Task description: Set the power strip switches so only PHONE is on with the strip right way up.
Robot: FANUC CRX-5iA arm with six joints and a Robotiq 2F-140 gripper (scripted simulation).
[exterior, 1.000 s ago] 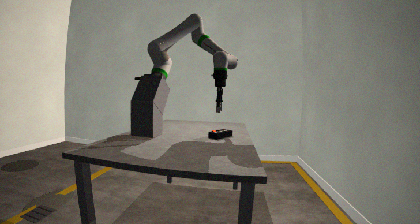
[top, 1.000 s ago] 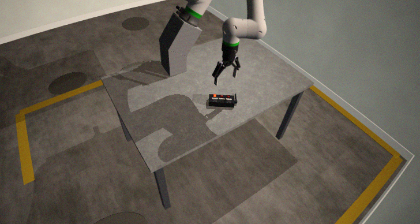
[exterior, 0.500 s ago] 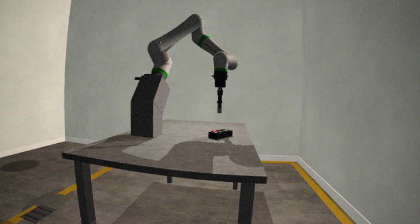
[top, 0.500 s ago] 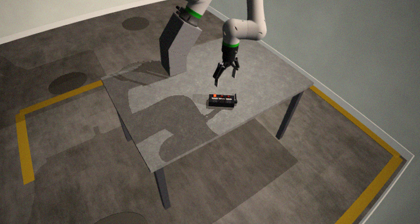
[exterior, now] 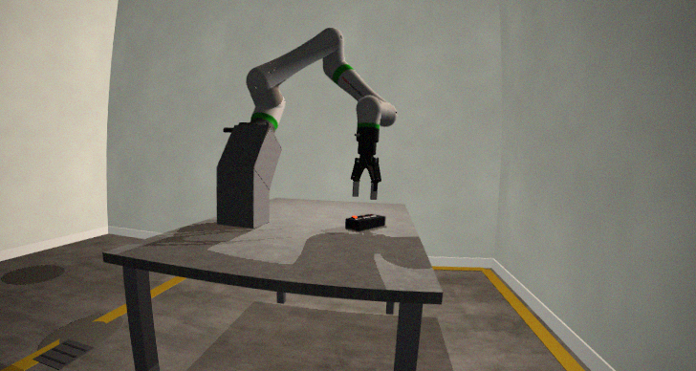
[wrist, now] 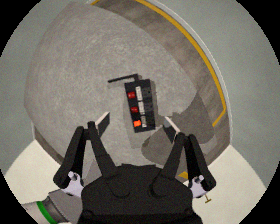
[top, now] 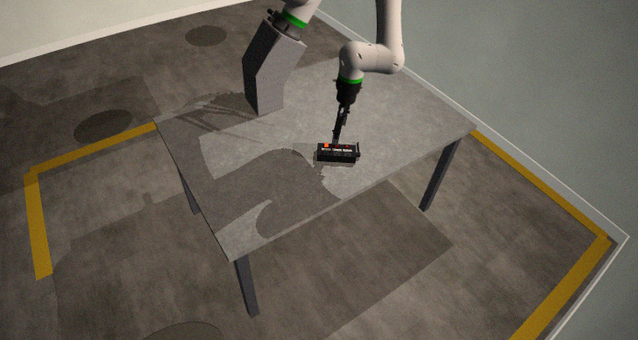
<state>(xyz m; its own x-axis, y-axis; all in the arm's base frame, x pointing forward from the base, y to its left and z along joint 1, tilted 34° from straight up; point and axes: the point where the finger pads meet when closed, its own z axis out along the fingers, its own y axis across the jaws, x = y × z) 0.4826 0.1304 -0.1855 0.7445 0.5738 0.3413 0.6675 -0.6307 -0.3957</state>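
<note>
One strip (exterior: 365, 221) on one table (exterior: 272, 275), switches up, only one lit red. One gripper (exterior: 365, 191) hangs above strip, apart; fingers wide, holding nothing.
</note>
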